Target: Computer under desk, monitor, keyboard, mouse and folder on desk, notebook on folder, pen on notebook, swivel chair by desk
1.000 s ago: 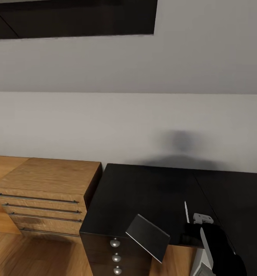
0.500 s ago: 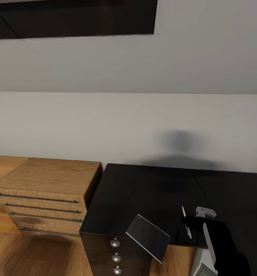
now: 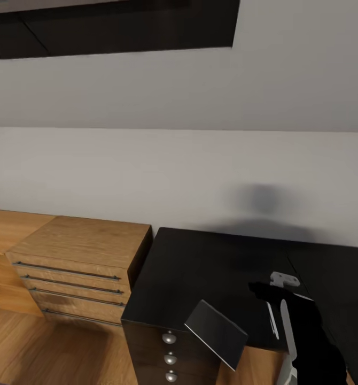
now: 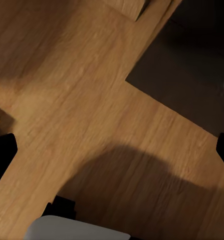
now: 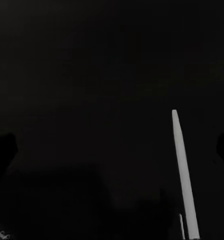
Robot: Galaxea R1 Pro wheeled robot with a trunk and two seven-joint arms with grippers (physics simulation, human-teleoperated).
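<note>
The pen (image 3: 272,320) lies on the black tabletop (image 3: 211,267) under the right gripper (image 3: 264,293), whose spread fingers grip nothing, so stacking seems undone; the left fingers also look spread.

Right pincer (image 3: 264,293) hides the pen (image 3: 273,322) top; desk (image 3: 211,267) cropped rightward

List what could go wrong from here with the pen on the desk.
1. The pen seems to lie loose near the front edge of the desk, between the wide-open fingers of the right gripper. A nudge from the arm might roll it off.
2. A thin pen flat on the desk is hard to pinch; the fingers may scrape the top or miss.
3. The tilted dark panel overhanging the front edge could slip to the floor if bumped.
</note>
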